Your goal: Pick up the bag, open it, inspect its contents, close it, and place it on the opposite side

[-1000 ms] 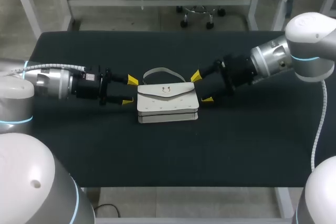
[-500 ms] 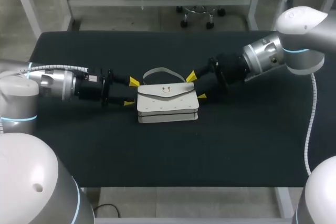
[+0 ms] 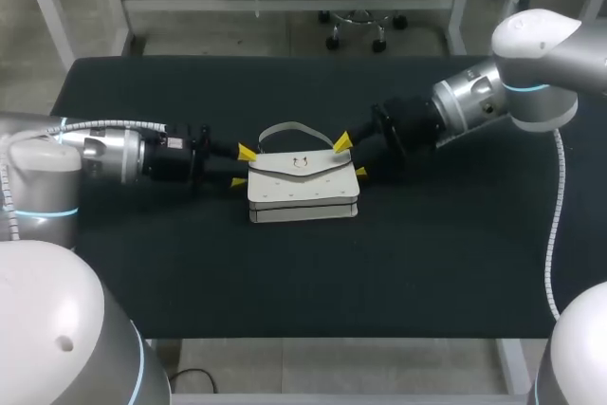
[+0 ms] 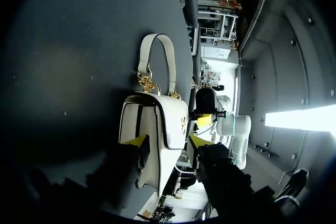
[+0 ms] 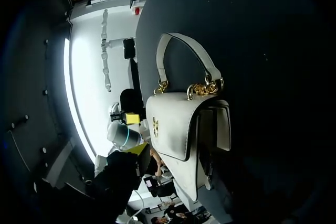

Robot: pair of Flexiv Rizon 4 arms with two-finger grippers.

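Between the spread, closing fingers of the left gripper (image 3: 242,167) lies the left end of the white bag (image 3: 303,187). At the bag's right end, the right gripper (image 3: 351,157) likewise has its fingers apart, one tip far of the corner and one near. The bag lies flat at the middle of the black table (image 3: 303,272), flap closed, handle (image 3: 289,128) toward the far edge.

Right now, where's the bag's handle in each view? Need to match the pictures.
Head view: handle arches on the table just behind the bag.
Left wrist view: handle loops out past the gold chain links at the bag's top.
Right wrist view: handle, same loop past those links.
Shared landmark: the gold clasp on the flap.
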